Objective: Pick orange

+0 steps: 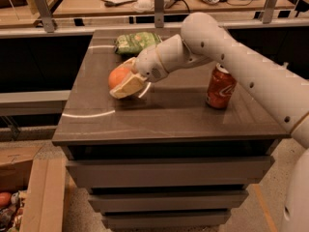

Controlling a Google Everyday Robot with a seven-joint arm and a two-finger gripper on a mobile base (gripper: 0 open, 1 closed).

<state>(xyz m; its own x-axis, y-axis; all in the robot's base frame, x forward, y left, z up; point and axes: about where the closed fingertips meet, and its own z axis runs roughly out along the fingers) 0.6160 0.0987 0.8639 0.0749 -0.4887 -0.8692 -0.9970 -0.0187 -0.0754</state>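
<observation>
The orange [117,76] is a smooth round fruit at the left middle of the dark table [169,115]. My gripper [123,80] comes in from the right on a white arm. Its cream fingers [128,86] are closed around the orange, one in front and one behind, and it still rests on the tabletop. The right side of the orange is hidden by the fingers.
A red soda can [220,87] with a silver top stands at the right of the table. A green snack bag [136,42] lies at the back. A cardboard box [21,197] stands on the floor at lower left. Desks with railings run behind.
</observation>
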